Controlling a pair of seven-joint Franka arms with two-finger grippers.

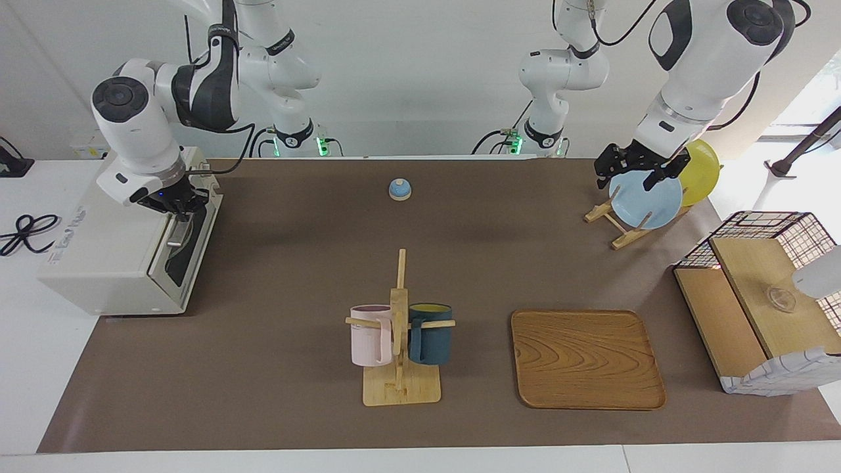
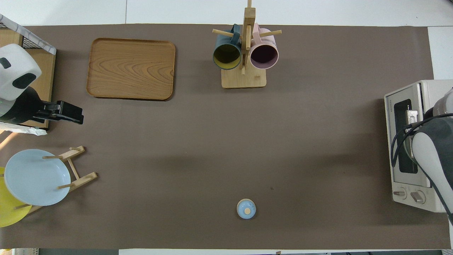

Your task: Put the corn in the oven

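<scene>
The corn is not in view in either view. The cream-white oven [image 1: 98, 263] stands at the right arm's end of the table and also shows in the overhead view [image 2: 424, 90]. Its dark glass door [image 1: 186, 253] looks closed. My right gripper [image 1: 176, 209] is at the top edge of the door by the silver handle, and in the overhead view [image 2: 412, 118] the arm covers part of the oven. My left gripper [image 1: 634, 177] hangs open and empty high up between the plate rack and the basket box, and it also shows in the overhead view [image 2: 72, 113].
A wooden rack holds a blue plate [image 1: 645, 199] and a yellow plate [image 1: 700, 172] at the left arm's end. A wood-and-wire basket box [image 1: 762, 295], a wooden tray [image 1: 585, 358], a mug tree [image 1: 401, 341] with two mugs and a small blue bell [image 1: 399, 189] also stand on the table.
</scene>
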